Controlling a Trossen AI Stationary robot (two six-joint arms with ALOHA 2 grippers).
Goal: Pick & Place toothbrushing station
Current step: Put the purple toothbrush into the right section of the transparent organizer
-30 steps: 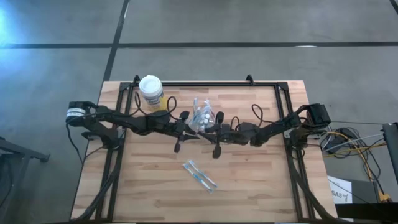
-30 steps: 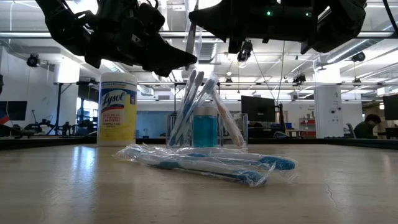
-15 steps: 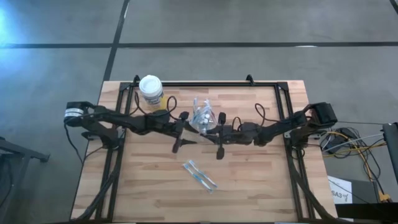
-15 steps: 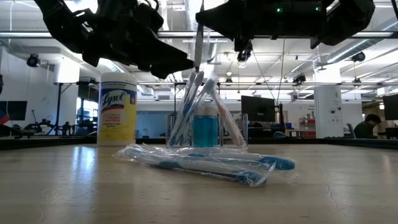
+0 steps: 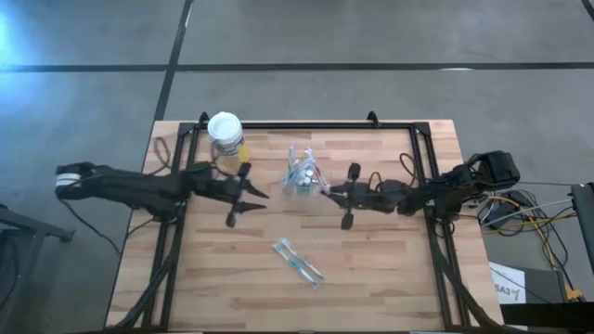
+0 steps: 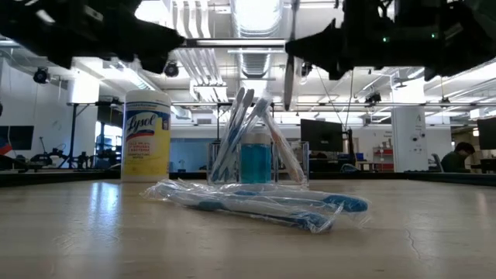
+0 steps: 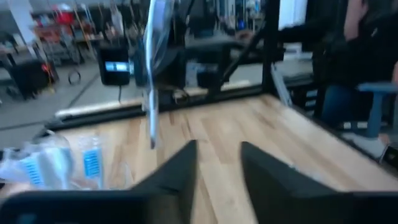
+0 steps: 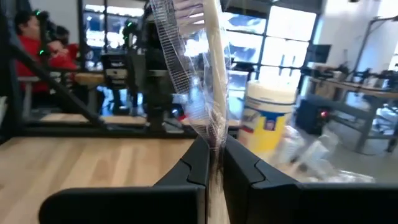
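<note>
Several slim toothbrushes [image 6: 246,128] standing upright in the clear holder [image 5: 302,176] near the middle of the table [image 5: 390,269], toward its back, with the yellow canister [image 5: 225,136] to its left and two wrapped toothbrushes [image 5: 298,262] lying flat nearer the front. Just right of the holder, right gripper [image 5: 328,192] closed on a wrapped toothbrush [image 8: 208,74], held upright above the table. On the other side, left gripper [image 5: 264,194] raised, jaws apart, holding nothing.
</note>
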